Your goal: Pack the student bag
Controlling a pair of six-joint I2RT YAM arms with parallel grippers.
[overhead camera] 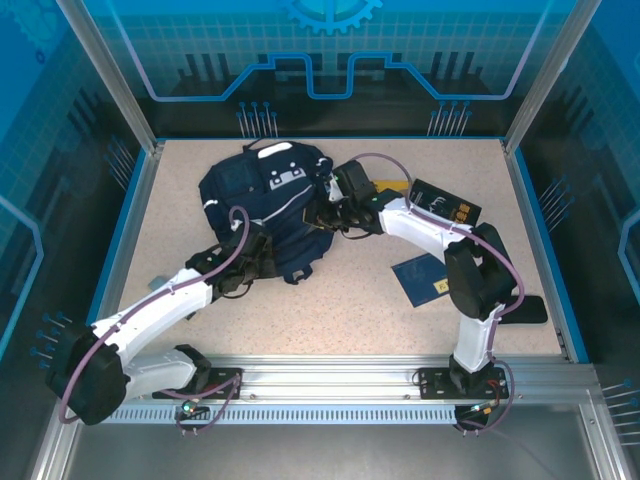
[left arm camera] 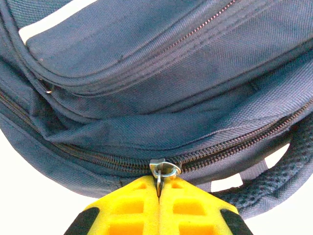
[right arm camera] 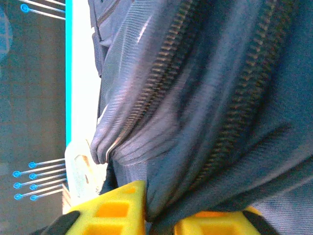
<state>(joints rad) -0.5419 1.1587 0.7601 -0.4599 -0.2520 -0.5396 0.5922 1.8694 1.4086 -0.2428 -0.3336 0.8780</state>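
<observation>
Bag (overhead camera: 262, 200) lies flat on the table (overhead camera: 350, 300), left of centre. Its long axis runs near to far, and its white-patched top points away from you. From overhead you see most of its outline; the wrist views add the grips. The left claw (left arm camera: 159, 188), at the near end, is pressed together on the zipper pull (left arm camera: 165, 170). The right claw (right arm camera: 159, 210), at the right edge, pinches a fabric fold.
</observation>
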